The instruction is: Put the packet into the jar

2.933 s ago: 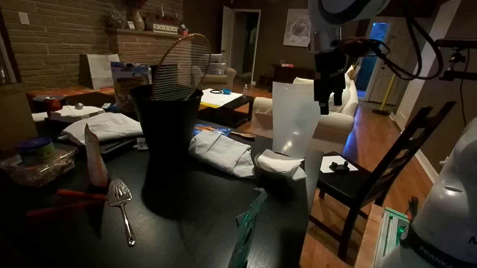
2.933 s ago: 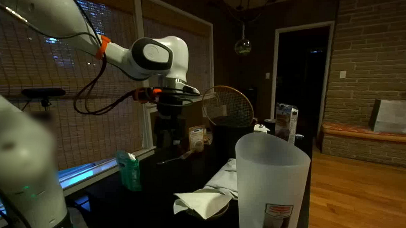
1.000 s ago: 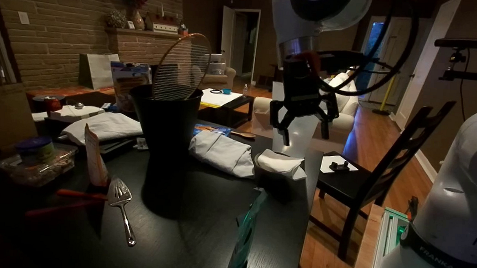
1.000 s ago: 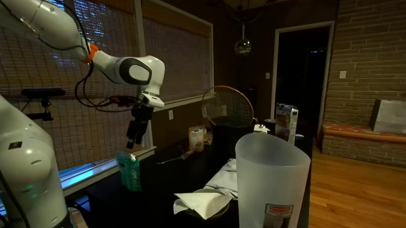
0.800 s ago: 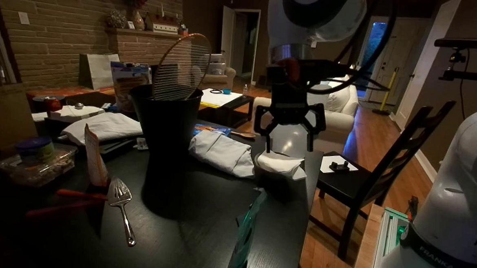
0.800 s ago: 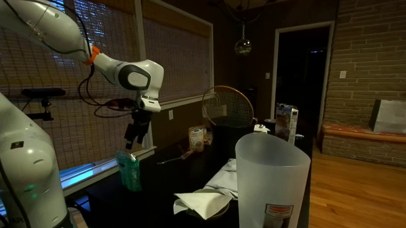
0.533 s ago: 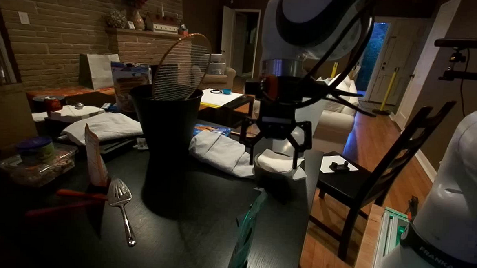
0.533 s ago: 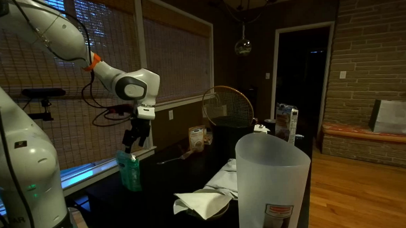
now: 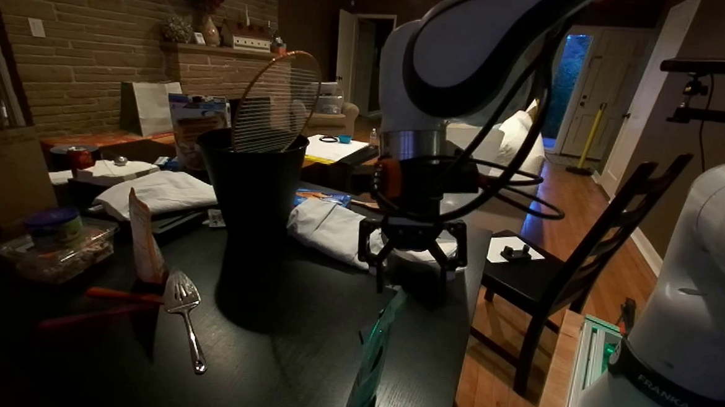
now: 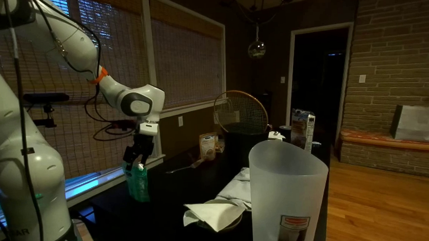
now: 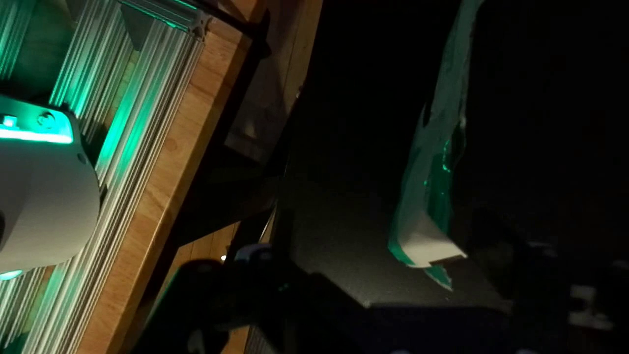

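Observation:
The packet, a slim teal-green pouch, stands upright on the dark table in both exterior views (image 9: 371, 365) (image 10: 137, 185). The wrist view also shows the packet (image 11: 417, 196), with a pale flap at its near end. My gripper (image 9: 411, 285) is open and empty, pointing down at about the height of the packet's top. In another exterior view the gripper (image 10: 136, 164) overlaps the packet's top edge. In the wrist view the packet lies between the spread dark fingers of the gripper (image 11: 385, 221). The jar (image 10: 288, 193) is translucent whitish plastic, upright at the table's far end from the packet.
A bowl with a white napkin (image 10: 215, 213) and a folded white cloth (image 9: 330, 230) lie between packet and jar. A black bin (image 9: 255, 185) holds a racket (image 9: 279, 103). A metal server (image 9: 186, 318) and an upright pouch (image 9: 144, 242) are farther off. A chair (image 9: 557, 269) stands beside the table.
My gripper has come down from high up and turned, so that its spread fingers now show. It has moved toward the packet's top. The packet and the jar have not moved.

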Motion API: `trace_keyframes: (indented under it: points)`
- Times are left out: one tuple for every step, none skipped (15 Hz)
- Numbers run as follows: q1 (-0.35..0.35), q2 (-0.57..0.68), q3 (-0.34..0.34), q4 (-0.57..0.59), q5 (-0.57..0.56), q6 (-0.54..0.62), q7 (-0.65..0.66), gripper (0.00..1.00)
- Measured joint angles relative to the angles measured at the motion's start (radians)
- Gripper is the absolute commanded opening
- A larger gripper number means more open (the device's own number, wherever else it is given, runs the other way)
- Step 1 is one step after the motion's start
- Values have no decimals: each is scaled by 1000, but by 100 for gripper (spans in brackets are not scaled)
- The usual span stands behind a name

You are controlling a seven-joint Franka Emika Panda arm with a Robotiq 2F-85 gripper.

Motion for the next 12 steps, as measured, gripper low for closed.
trace_keyframes:
  points:
    - [9, 24, 0, 0, 0, 24, -1, 53]
    - [17, 49, 0, 0, -1, 52, -3, 45]
    - [23, 74, 0, 0, -2, 80, -5, 39]
    - [28, 98, 0, 1, -3, 104, -7, 33]
    - [32, 118, 0, 1, -4, 123, -8, 25]
    - [35, 135, 0, 3, -5, 139, -8, 18]
    - [38, 149, -1, 6, -5, 149, -8, 10]
    - [40, 159, -1, 7, -5, 158, -9, 4]
    - [42, 163, -2, 8, -5, 167, -11, 0]
    - [43, 164, -3, 8, -5, 170, -12, 0]
    - [45, 164, -3, 9, -5, 171, -12, 0]
    - [47, 164, -4, 10, -5, 174, -12, 0]
